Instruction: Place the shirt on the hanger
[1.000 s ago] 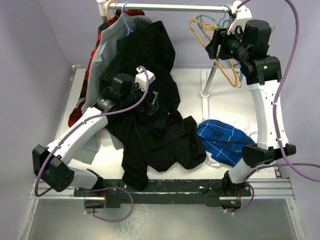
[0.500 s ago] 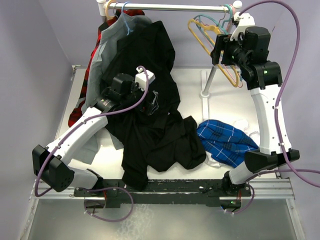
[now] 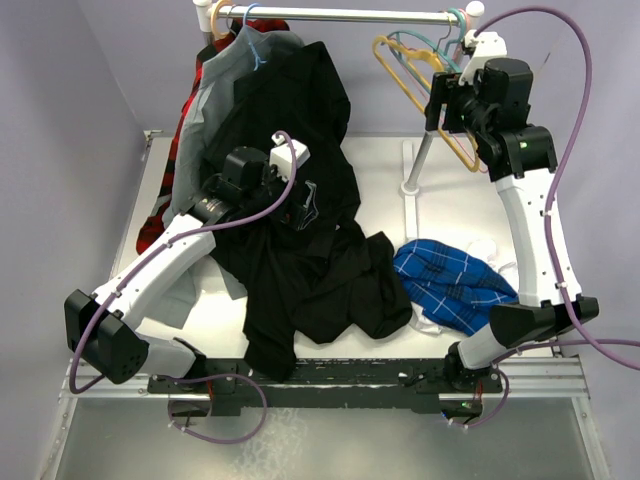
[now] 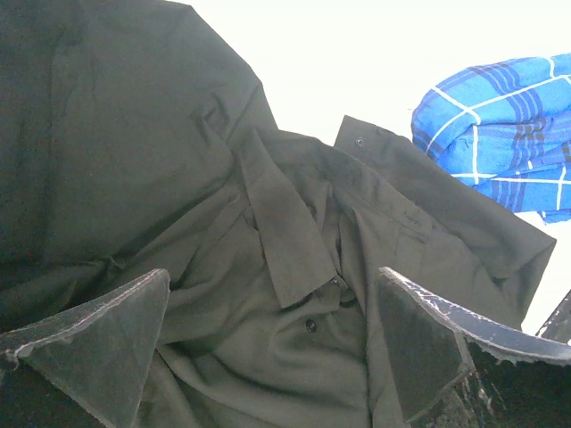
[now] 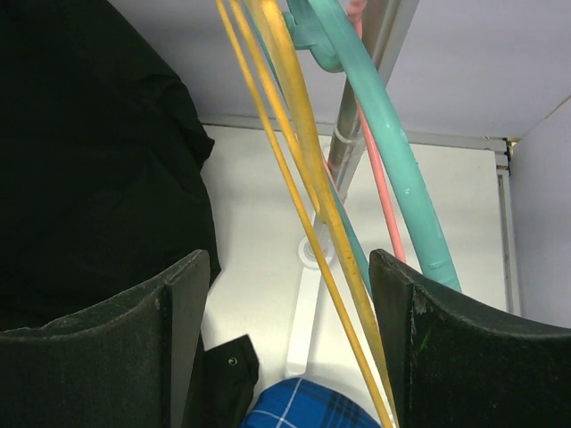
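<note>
"While the right gripper gapes wide at the far right corner, where's the hanger?"

"Between its fingers. The bar runs lengthwise through the gap, slanting down. I can't tell if it touches. The right arm is nearer, so closing there looks the move."

"And the shirt?"

"Heaped left of centre, towards the near edge, under the left gripper, also wide open."

"Counts?"

"Three bare hangers: it, teal hanger, pink hanger. Two black garments, I think."

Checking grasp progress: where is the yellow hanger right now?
The yellow hanger hangs at the rail's right end in the top view, beside the teal hanger, just ahead of the open right end effector.
</note>
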